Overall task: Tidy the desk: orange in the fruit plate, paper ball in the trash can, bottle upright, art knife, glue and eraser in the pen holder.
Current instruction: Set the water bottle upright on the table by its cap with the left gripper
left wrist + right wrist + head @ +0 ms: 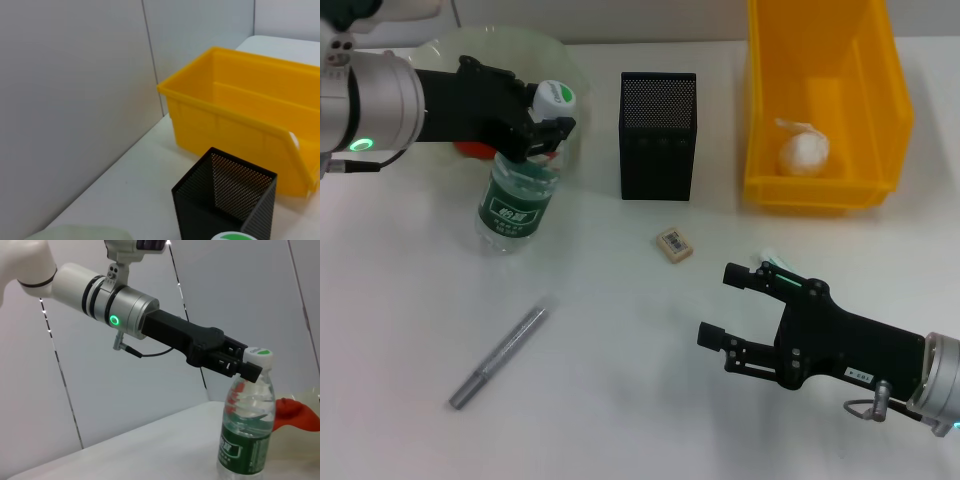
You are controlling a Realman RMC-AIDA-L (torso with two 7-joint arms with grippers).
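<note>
My left tool (542,135) is clamped on the neck of the bottle (517,200), still tilted. Paper ball (803,150) binned, orange (473,149) plated behind it. Right tool (735,305), jaws apart, sits near the eraser (674,245); art knife (498,357) outstanding.

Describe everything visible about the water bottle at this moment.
The water bottle is clear plastic with a green label and a white cap marked green. It is held tilted over the white desk, beside the glass fruit plate. The left claw grips its neck just below the cap. Nothing else touches it.
</note>
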